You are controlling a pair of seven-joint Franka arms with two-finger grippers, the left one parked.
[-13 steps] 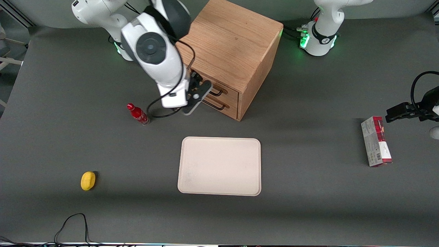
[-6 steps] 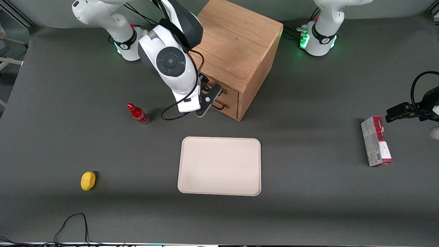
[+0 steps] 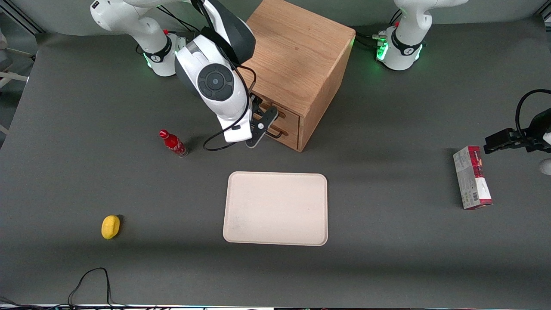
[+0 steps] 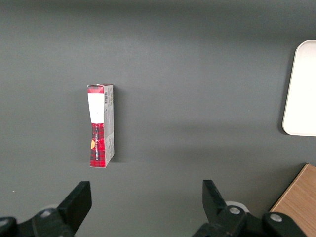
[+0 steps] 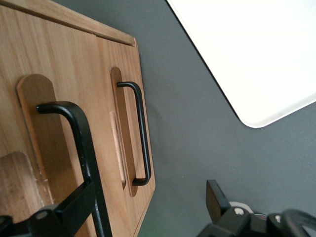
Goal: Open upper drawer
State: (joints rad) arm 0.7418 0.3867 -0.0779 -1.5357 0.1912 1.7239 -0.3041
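Observation:
The wooden cabinet [image 3: 292,56] stands far from the front camera, with both drawers shut flush. The upper drawer [image 3: 287,114] carries a black wire handle [image 5: 81,148]; the lower drawer's matching handle [image 5: 140,133] sits beneath it, near the cabinet's bottom edge. My gripper [image 3: 260,125] is right in front of the drawer fronts, open. One finger [image 5: 59,215] is close to the upper handle's bar, and the other finger [image 5: 216,197] hangs over the grey table below the cabinet front. Nothing is held. In the front view the arm hides most of both handles.
A beige tray [image 3: 275,209] lies nearer the front camera than the cabinet. A red bottle [image 3: 173,143] stands beside the gripper, and a yellow lemon [image 3: 110,226] lies toward the working arm's end. A red-and-white box [image 3: 472,177] lies toward the parked arm's end.
Over the last second the arm came down a little, keeping the gripper by the drawer fronts. In the last half second it barely moved.

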